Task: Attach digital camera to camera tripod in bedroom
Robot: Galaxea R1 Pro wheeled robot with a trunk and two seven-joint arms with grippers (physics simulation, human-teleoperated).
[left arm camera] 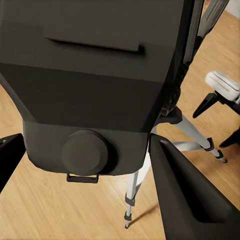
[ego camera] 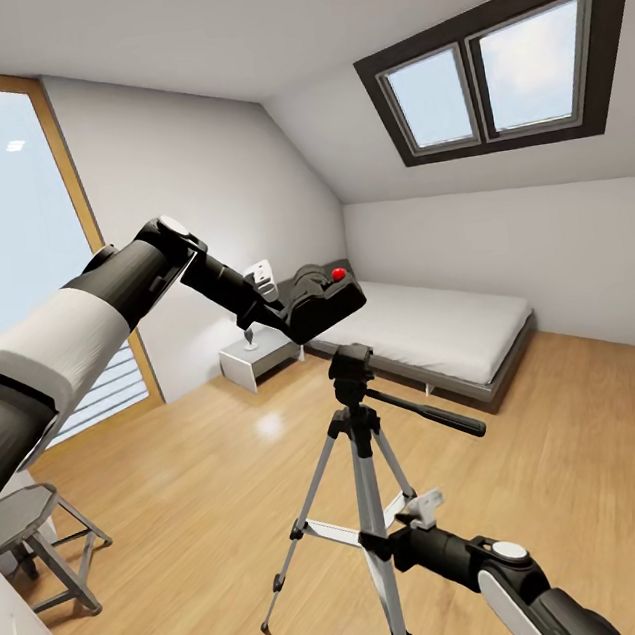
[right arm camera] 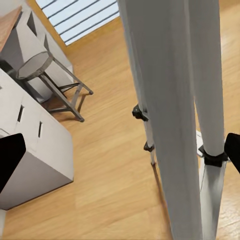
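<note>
We hold digital camera (ego camera: 323, 299) clamped in left gripper (ego camera: 291, 311), frame centre, just above camera tripod (ego camera: 365, 472) head. Camera rigid, probably light; grip by sides. Right gripper (ego camera: 421, 513) fingers apart beside leg.

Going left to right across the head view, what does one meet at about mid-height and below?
Big window → stool → small white bedside table → camera held in the left claw → bed.
</note>
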